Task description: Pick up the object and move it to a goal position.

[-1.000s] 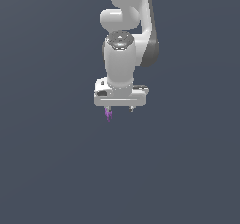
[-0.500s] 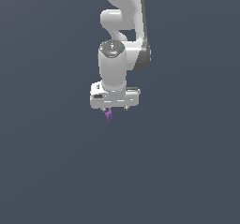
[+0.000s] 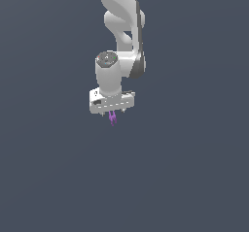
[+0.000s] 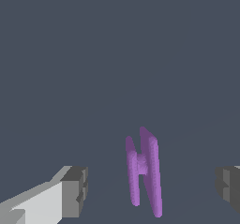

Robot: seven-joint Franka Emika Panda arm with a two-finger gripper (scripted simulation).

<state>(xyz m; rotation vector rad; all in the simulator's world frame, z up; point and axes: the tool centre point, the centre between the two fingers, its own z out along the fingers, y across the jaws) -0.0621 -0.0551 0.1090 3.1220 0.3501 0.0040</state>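
Wrist view: two gripper fingers, one with a grey pad [image 4: 75, 192] on a white body, the other a grey pad [image 4: 228, 188] at the frame edge. They stand wide apart, neither touching anything. Gripper [image 4: 152, 190] reads as spread wide. Between the pads sits the object [image 4: 144, 171]: bright purple, two thin parallel bars joined by a short crosspiece, H-like, standing roughly on end and a bit tilted. Clear gap on both sides of it, larger toward the edge-of-frame pad. Cannot tell from this view whether it rests on a surface or what supports it.

Exterior view: the purple object [image 3: 113, 119] pokes out just below the white gripper [image 3: 112, 112], tiny against the hand. Finger tips too small to make out here. Above, white wrist and arm [image 3: 121, 41] rising out of frame. Background plain dark grey-blue [image 3: 194, 177] all round.
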